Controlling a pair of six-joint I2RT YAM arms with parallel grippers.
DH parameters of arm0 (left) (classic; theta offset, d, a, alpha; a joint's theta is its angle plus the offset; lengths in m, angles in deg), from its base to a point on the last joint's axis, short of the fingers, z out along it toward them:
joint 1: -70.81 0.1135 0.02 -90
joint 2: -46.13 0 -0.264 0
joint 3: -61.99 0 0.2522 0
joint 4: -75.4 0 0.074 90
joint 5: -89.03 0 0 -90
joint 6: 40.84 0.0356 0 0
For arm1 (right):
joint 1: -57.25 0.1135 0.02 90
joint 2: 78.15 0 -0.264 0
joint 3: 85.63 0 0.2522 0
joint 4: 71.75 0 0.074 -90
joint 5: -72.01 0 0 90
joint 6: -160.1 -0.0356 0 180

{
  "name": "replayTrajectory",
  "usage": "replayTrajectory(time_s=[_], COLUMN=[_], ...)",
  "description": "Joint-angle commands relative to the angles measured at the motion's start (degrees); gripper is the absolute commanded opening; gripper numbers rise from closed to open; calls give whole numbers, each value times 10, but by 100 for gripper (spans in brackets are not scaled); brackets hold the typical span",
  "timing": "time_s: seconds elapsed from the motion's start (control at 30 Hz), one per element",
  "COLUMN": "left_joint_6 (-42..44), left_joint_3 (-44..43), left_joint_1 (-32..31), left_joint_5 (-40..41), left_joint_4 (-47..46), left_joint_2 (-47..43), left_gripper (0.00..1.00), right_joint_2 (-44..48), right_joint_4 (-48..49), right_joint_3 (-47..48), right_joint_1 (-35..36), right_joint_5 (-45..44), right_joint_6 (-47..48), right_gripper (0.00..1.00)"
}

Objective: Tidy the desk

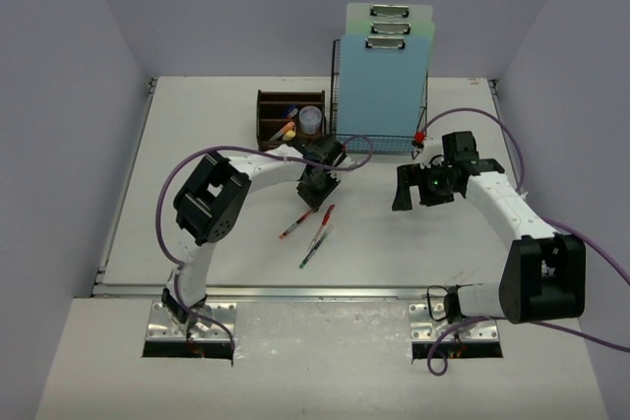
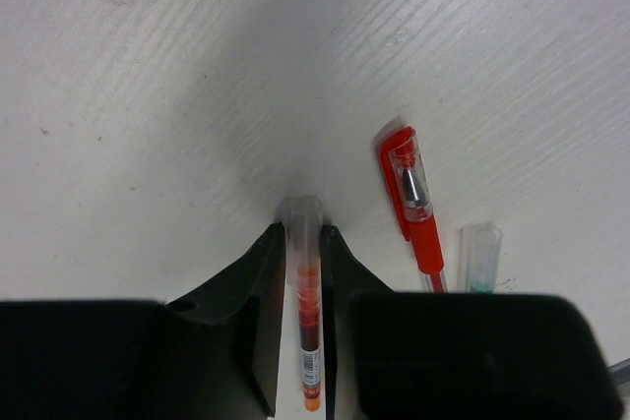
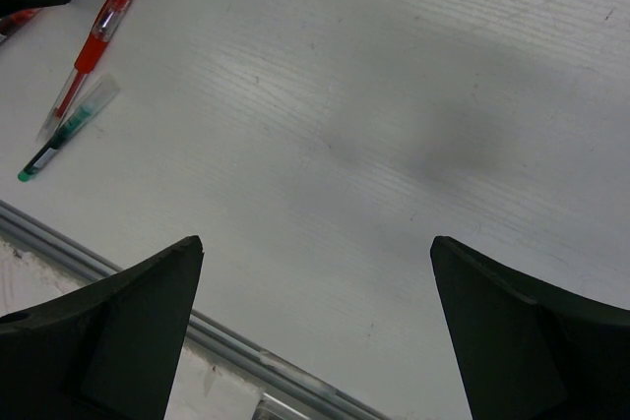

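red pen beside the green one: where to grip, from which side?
Grip the red pen at its red section near the cap, coming straight down, jaws across the barrel. It lies flat on the desk, so nothing gets under it, and the green pen crowds its clear back half; the cap end has bare desk either side.

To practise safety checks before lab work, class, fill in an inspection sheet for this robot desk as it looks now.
Surface: white desk, scuffed, rail at near edge.
Job's things: clear-capped pen, red pen, green pen lying loose.
Clutter: wooden organizer, wire rack holding clipboards, at the back.
Grippers: left gripper shut on the clear-capped pen; right gripper open, empty.
Cables: purple cables loop from both arms.
Surroundings: plain grey walls.
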Motion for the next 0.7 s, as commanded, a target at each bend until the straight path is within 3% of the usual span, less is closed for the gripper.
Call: replayTrajectory(time_s=[0.0, 0.13, 0.3, 0.37, 0.53, 0.67], left_joint_6=[6, 11, 37, 42, 48, 86], left_joint_3=[4, 36, 97, 128, 256, 273], left_joint_1=[-5, -3, 6, 16, 92, 117], left_joint_5=[26, -5, -71, -73, -83, -44], left_joint_4=[11, -4, -87, -151, -437, -541], left_joint_2=[-1, -69, -253, -335, -500, -498], left_gripper=[3, 0, 0, 0, 0, 0], right_joint_2=[12, 11, 11, 10, 5, 1], right_joint_4=[12, 10, 9, 8, 8, 7], right_joint_3=[11, 16, 19, 21, 24, 29], right_joint_1=[1, 1, 1, 1, 1, 1], right_joint_5=[-2, 2, 6, 8, 12, 16], right_joint_6=[5, 2, -3, -6, -10, -13], right_gripper=[99, 99, 99, 99, 99, 99])
